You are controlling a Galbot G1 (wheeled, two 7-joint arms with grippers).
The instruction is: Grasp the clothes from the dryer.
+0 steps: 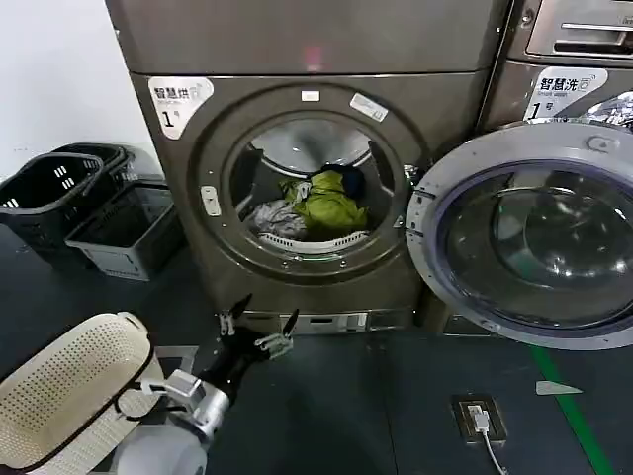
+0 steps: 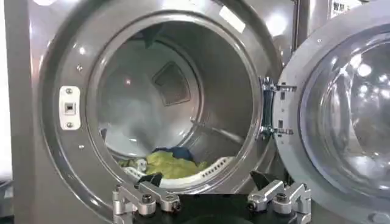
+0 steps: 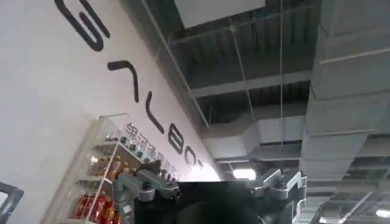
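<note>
Fingers (image 1: 239, 309) of left gripper (image 1: 257, 330) spread wide, empty | below dryer (image 1: 198, 198) port | clothes (image 1: 321, 206) inside drum

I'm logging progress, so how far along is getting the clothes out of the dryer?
Done: the dryer door is swung open. In hand: the left gripper is open, empty, below the port. Left: the clothes all lie in the drum, ungrasped.
</note>
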